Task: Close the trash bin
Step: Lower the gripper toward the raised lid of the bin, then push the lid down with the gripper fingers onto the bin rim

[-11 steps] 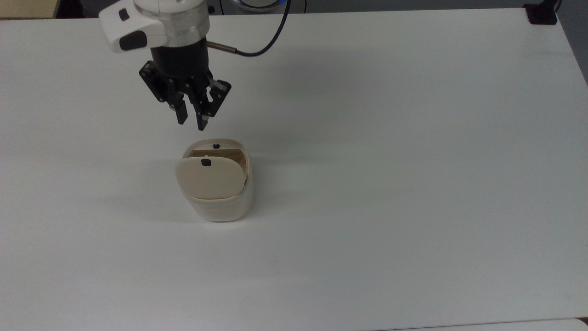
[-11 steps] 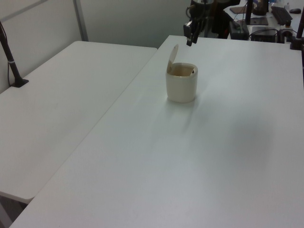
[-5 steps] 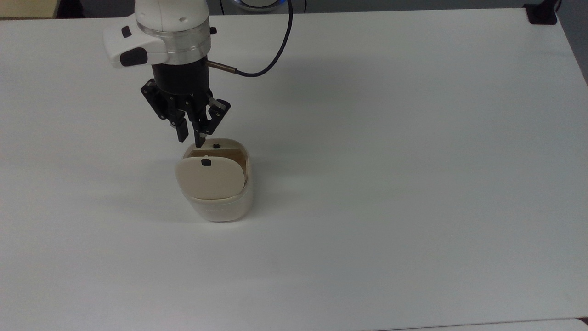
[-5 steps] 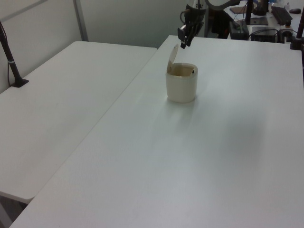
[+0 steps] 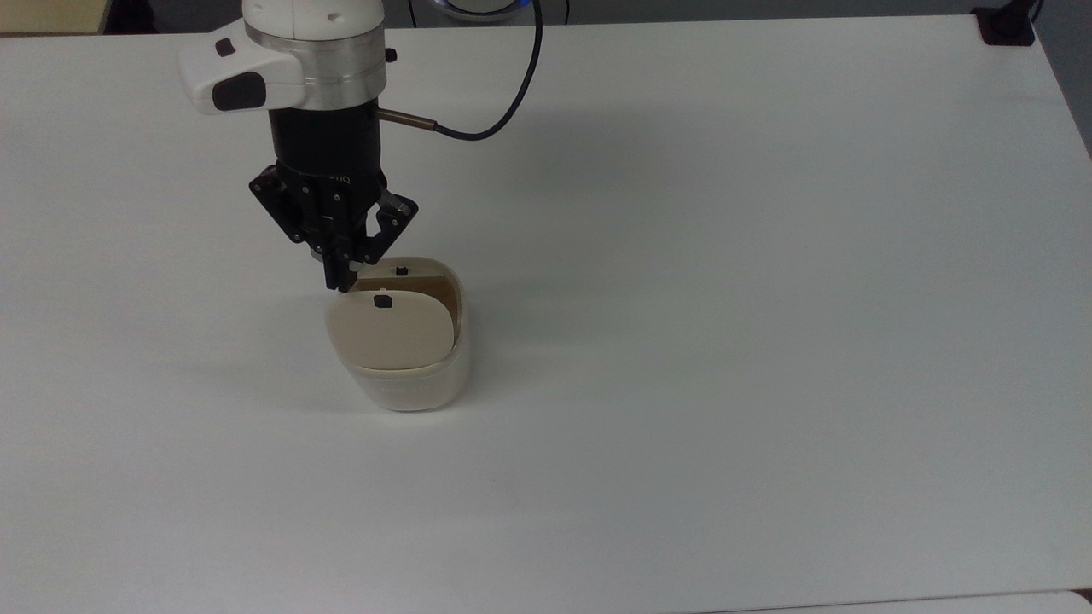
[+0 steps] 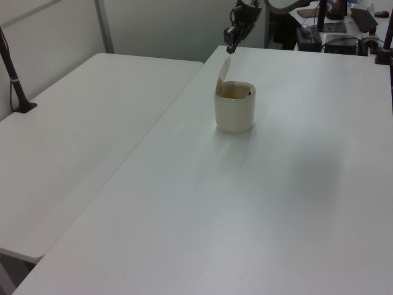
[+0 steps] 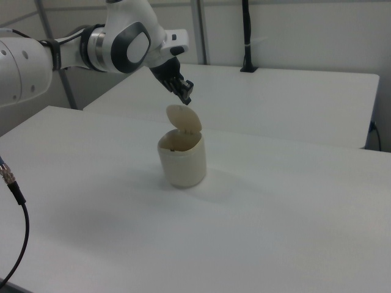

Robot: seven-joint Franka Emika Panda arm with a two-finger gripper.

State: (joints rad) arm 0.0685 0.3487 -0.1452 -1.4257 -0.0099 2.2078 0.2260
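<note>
The trash bin [image 5: 411, 389] is a small cream-white tub standing on the white table [image 5: 725, 341]. Its beige lid [image 5: 391, 334] stands raised, so the brownish inside [image 5: 447, 296] shows. A small black tab [image 5: 382, 301] sits on the lid. My gripper [image 5: 341, 283] hangs with its fingers pressed together and nothing between them, right at the lid's upper edge near the top view's left corner. In the left view the gripper [image 6: 228, 50] is just above the upright lid [image 6: 225, 67] of the bin [image 6: 234, 112]. In the right view the gripper [image 7: 187, 98] hovers over the lid [image 7: 183, 119].
A dark cable [image 5: 503, 102] trails from the wrist toward the table's far edge. A black clamp [image 5: 1007, 26] sits at the top view's top right corner. A second white table [image 6: 80, 123] with a black post [image 6: 13, 74] lies to the left view's left.
The gripper came toward the bin, from above the table behind it to the lid's top edge. Its fingers drew together. The bin and lid stayed put.
</note>
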